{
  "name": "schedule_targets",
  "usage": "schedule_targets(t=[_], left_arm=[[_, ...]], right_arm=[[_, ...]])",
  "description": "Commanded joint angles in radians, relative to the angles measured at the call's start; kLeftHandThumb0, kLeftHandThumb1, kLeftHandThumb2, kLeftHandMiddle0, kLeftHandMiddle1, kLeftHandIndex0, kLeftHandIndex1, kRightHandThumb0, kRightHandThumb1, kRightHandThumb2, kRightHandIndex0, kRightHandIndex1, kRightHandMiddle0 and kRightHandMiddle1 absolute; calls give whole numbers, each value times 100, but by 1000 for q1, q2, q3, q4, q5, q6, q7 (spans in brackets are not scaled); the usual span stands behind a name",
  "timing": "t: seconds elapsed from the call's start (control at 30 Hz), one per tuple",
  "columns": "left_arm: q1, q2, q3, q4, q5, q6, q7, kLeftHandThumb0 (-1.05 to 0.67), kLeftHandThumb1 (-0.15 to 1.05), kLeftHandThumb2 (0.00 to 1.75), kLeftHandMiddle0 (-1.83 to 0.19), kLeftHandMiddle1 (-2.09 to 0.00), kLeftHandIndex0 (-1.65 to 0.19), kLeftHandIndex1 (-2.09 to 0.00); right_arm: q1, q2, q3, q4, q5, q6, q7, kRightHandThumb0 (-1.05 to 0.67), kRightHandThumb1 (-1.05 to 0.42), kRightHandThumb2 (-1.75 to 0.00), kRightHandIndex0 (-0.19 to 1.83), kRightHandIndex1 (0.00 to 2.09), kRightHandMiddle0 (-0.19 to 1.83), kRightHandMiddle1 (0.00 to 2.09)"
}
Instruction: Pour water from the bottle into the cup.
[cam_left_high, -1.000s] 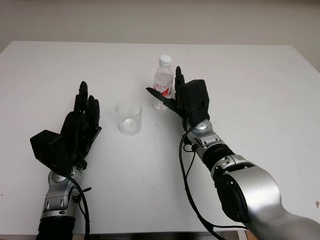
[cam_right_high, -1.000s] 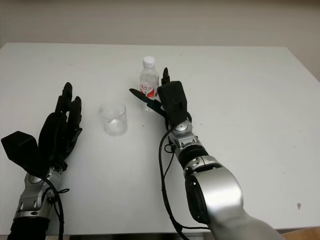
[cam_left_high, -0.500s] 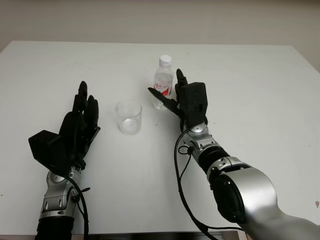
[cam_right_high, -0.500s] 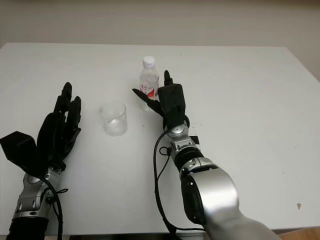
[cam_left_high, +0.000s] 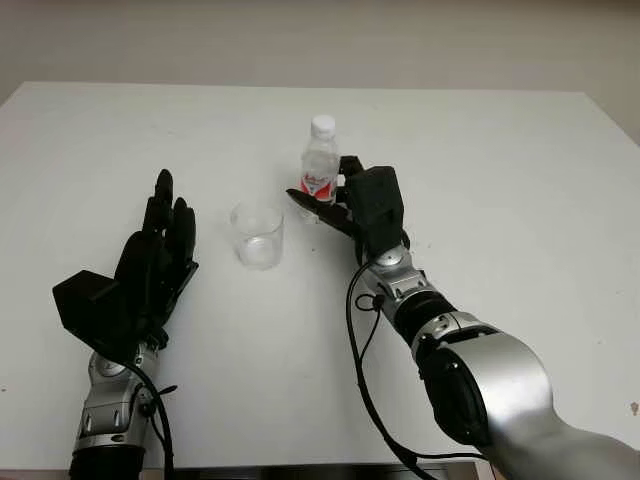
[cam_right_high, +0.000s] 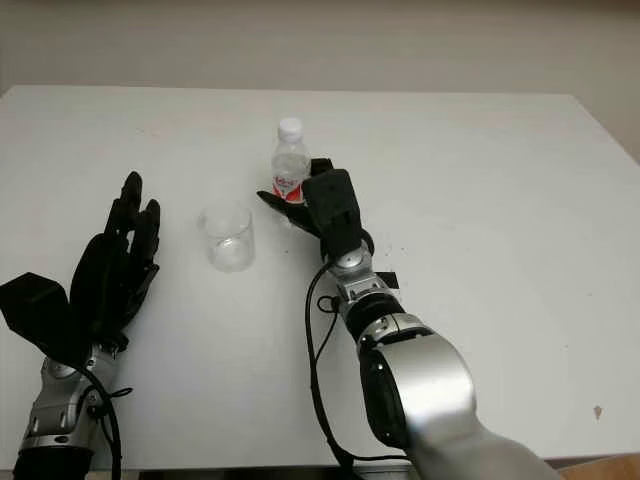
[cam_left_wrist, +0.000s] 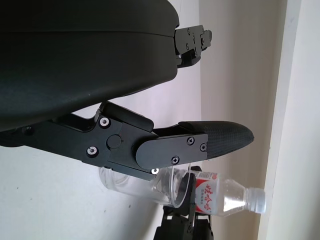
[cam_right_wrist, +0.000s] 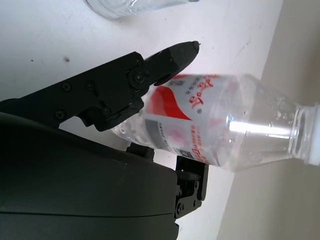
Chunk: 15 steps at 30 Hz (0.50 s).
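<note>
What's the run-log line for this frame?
right hand: closing on clear capped plastic water bottle | bottle: upright | clear plastic cup: on table, looks empty | left hand: open, beside cup

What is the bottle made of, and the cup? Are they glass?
The bottle, with the right robot hand closing on it, looks like thin clear plastic: see-through, glossy highlights, white screw cap, printed red label. The cup is clear and smooth with a thin rim; it might be plastic or glass, the look doesn't settle it.

cup (cam_left_high: 257, 235) left of bottle (cam_left_high: 319, 166), both on table (cam_left_high: 500, 180)
</note>
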Motion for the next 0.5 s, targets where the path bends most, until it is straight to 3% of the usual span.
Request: schedule_targets(t=[0.0, 0.1, 0.2, 0.27, 0.37, 0.47], left_arm=[[8, 3, 2, -5, 2, -1, 2, -76, 105, 51, 12, -5, 13, -6], [11, 3, 3, -5, 3, -3, 7, -76, 105, 51, 12, -6, 13, -6], [12, 4, 6, -5, -2, -1, 5, -75, 105, 51, 12, -5, 13, -6], [13, 5, 7, -3, -5, 0, 1, -75, 105, 51, 12, -5, 13, -5], [12, 6, 9, 1, -11, -5, -8, -73, 105, 51, 13, -5, 14, -5], [11, 9, 11, 4, -14, -10, -17, -73, 105, 52, 14, -5, 14, -5]], right_arm=[[-16, 8, 13, 8, -13, 8, 6, -42, -89, -7, 33, 177, 25, 180], [-8, 6, 38, 8, -41, -6, 6, -43, -101, -11, 43, 191, 28, 187], [-4, 6, 47, 8, -52, -5, 12, -44, -104, -19, 46, 204, 28, 200], [-4, 7, 53, 8, -57, 3, 11, -45, -105, -28, 59, 208, 38, 207], [-3, 8, 65, 7, -64, 11, 5, -46, -105, -38, 96, 209, 72, 209], [0, 2, 80, 4, -76, 3, -5, -46, -105, -43, 108, 209, 81, 209]])
